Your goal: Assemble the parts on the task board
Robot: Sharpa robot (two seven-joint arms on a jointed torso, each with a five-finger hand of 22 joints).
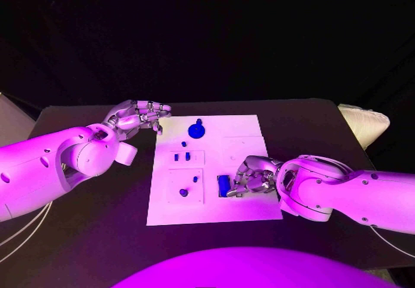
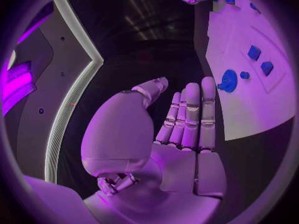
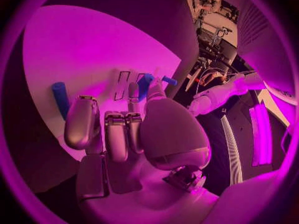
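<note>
The white task board (image 1: 246, 129) lies mid-table. A round blue part (image 1: 197, 129) sits near its far edge, with two small blue pieces (image 1: 182, 156) upright in a recess and smaller ones nearer me. A blue bar (image 1: 224, 185) lies on the board's near right area. My right hand (image 1: 250, 177) hovers beside that bar with its fingers (image 3: 116, 134) curled and nothing visibly in them; the bar (image 3: 60, 99) lies just off to one side. My left hand (image 1: 138, 116) floats off the board's far left corner, with its palm (image 2: 181, 159) bare and fingers straight.
The black table (image 1: 95, 222) surrounds the board on all sides. A pale cushion-like object (image 1: 367, 123) sits at the table's far right edge. The left wrist view shows the round part (image 2: 228, 80) and two square blue pieces (image 2: 259, 59) on the board.
</note>
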